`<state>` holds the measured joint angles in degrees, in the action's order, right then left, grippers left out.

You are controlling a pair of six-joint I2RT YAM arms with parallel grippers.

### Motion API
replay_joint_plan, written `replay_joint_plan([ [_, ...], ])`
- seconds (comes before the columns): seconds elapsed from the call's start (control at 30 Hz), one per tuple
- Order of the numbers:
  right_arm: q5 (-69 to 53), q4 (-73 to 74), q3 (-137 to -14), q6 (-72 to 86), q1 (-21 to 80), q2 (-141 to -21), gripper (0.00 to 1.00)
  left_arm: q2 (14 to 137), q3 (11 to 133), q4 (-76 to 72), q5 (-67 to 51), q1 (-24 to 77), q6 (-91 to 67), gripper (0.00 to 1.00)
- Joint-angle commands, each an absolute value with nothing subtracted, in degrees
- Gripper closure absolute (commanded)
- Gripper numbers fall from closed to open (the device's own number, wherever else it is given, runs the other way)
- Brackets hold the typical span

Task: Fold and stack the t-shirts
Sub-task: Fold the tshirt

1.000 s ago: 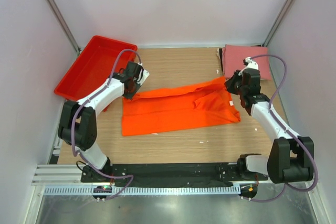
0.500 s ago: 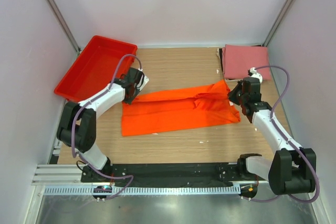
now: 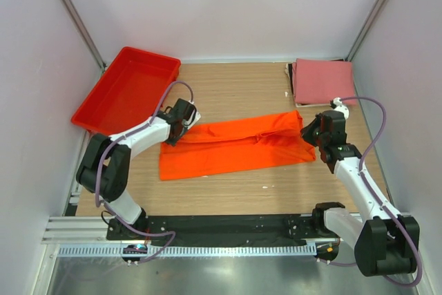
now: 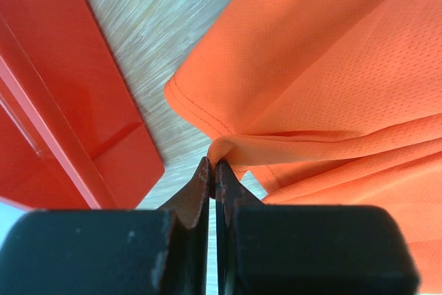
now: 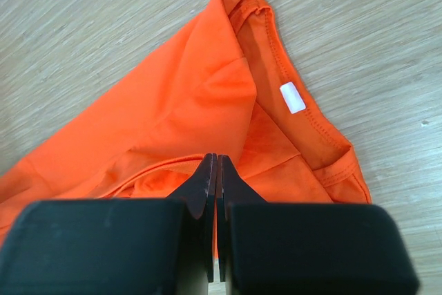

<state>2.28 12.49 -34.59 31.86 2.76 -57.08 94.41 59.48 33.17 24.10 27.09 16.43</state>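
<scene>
The orange t-shirt point(image 3: 231, 146) lies spread across the middle of the table, partly folded lengthwise. My left gripper point(image 3: 176, 131) is shut on its far left edge; the left wrist view shows the jaws pinching a fold of the orange t-shirt point(image 4: 311, 88). My right gripper point(image 3: 309, 131) is shut on the right end, near the collar; in the right wrist view the orange t-shirt point(image 5: 179, 115) shows its white neck label point(image 5: 293, 97). The folded pink t-shirt point(image 3: 323, 81) lies at the far right corner.
A red plastic tray point(image 3: 128, 88) stands at the far left, close to my left gripper; its wall shows in the left wrist view point(image 4: 62, 101). Enclosure walls stand on both sides and behind.
Both grippers have moved toward the near edge, carrying the shirt's far edge over. The raised fold has come down a little and the shirt is still about as wide a band.
</scene>
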Motion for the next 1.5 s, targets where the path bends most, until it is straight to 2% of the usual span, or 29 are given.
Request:
replay_joint_plan([
  [0.0, 1.6, 11.4, -34.2, 32.2, 2.7, -55.5, 0.99, 93.0, 59.1, 31.3, 27.4, 28.0, 15.4, 1.00],
  [0.17, 3.6, 14.1, -33.9, 32.9, 2.7, -54.7, 0.99, 92.7, 57.5, 32.7, 28.3, 28.2, 16.1, 1.00],
  [0.3, -1.3, 13.4, -32.3, 34.2, 3.0, -54.1, 0.99, 92.9, 56.9, 33.5, 28.3, 28.7, 15.8, 0.99],
  [0.33, -1.9, 13.1, -30.8, 34.9, 3.3, -53.9, 0.99, 93.0, 57.0, 34.0, 27.9, 28.9, 15.3, 0.91],
  [0.5, 3.1, 19.4, -29.4, 36.6, 3.8, -52.4, 0.98, 94.9, 59.9, 40.3, 31.6, 30.8, 11.3, 0.68],
  [0.53, 5.1, 20.2, -30.3, 36.8, 3.8, -52.1, 0.94, 94.7, 60.0, 41.2, 32.8, 31.0, 10.9, 0.65],
  [0.6, 6.6, 23.4, -31.7, 37.2, 3.9, -52.4, 0.86, 94.2, 61.0, 43.1, 34.4, 31.1, 9.9, 0.65],
  [0.63, 6.9, 24.4, -33.3, 37.4, 3.8, -52.6, 0.78, 93.6, 61.4, 43.5, 35.2, 31.1, 9.0, 0.66],
  [0.77, 6.8, 26.7, -37.1, 37.9, 3.8, -54.1, 0.65, 91.9, 63.9, 45.5, 35.8, 31.1, 5.7, 0.63],
  [1.1, -3.5, 17.5, -40.9, 39.5, 7.3, -63.4, 0.65, 94.7, 71.6, 45.7, 28.1, 31.1, -3.1, 0.64],
  [1.23, -1.3, 19.6, -43.0, 38.8, 11.3, -72.1, 0.65, 97.7, 68.7, 42.1, 26.5, 31.1, -4.7, 0.64],
  [1.47, 4.3, 21.2, -38.9, 38.7, 11.3, -73.3, 0.66, 107.1, 66.5, 42.8, 32.3, 29.7, -6.6, 0.64],
])
